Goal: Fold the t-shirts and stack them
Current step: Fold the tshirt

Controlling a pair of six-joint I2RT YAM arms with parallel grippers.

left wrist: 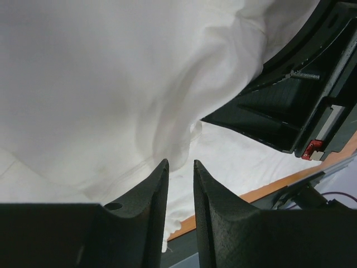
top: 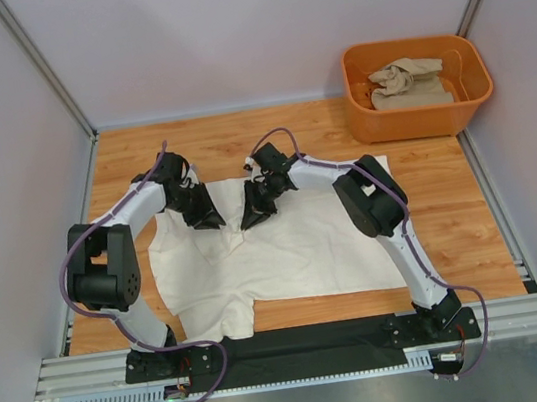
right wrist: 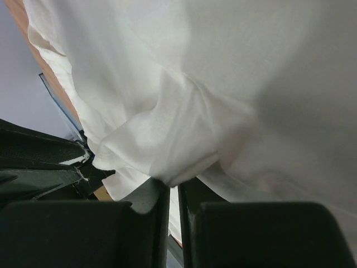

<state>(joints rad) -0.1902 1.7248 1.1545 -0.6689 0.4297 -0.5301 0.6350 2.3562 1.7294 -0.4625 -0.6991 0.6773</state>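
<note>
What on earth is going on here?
A robot is handling a cream-white t-shirt spread on the table. The right gripper pinches a fold of it; the left gripper has its fingers slightly apart just above it. A beige t-shirt lies crumpled in the orange tub.

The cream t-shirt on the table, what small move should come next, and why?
Probably close the left gripper fully on the cream t-shirt before lifting: its jaws stand slightly apart above the cloth, while the right gripper seems to pinch a fold.
</note>
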